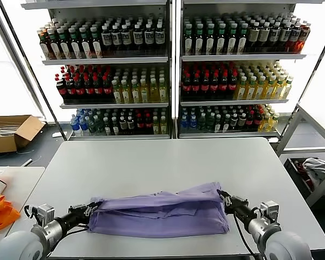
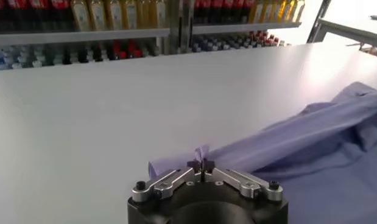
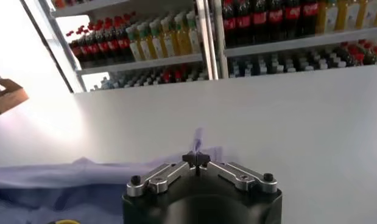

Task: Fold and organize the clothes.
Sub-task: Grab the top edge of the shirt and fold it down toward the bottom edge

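Observation:
The clothes, a lavender T-shirt, lie folded into a long band across the near part of the white table. My left gripper is shut on the shirt's left end, and in the left wrist view a pinch of lavender fabric sticks up between the closed fingertips of the left gripper. My right gripper is shut on the shirt's right end; the right wrist view shows a thin fold of cloth rising from the tips of the right gripper. The print and neck label are hidden.
Shelves of drink bottles stand behind the table. An orange cloth lies on a side table at the left, with a cardboard box on the floor beyond. A bin with cloth sits at the right.

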Tool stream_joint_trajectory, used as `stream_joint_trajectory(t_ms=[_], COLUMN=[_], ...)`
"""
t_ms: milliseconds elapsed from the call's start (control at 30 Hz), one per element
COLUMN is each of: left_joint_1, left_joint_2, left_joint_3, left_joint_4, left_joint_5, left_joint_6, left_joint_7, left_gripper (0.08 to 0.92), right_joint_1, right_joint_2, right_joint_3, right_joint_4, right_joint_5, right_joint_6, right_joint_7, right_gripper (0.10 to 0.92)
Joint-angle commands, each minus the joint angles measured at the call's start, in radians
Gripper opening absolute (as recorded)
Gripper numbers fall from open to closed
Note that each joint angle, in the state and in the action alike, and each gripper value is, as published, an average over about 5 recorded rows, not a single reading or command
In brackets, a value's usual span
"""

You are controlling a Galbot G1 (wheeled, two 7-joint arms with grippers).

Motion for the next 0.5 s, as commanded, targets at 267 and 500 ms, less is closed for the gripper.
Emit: stream_joint_trajectory(t_ms=[267,500], left_joint_1=[0.231,0.257], left_joint_2=[-0.081,-0.190], left_joint_3=[-0.198,-0.206], left_joint_4=[-0.145,-0.204], left_joint_5=[0.126,0.115], left_joint_6=[-0.001,-0.026], left_joint_7=[-0.049,-0.127], left_gripper=[0.239,0.439], right_joint_1=[-0.245,-0.305], right_joint_2=[0.038,0.088], right_joint_3=[0.188,0.281], right_joint_4=[0.157,0.188], right_joint_5=[-0.015,-0.027], right_joint_6=[0.056,0.165], right_joint_7=[-0.027,-0.065], right_gripper=[0.346,0.553])
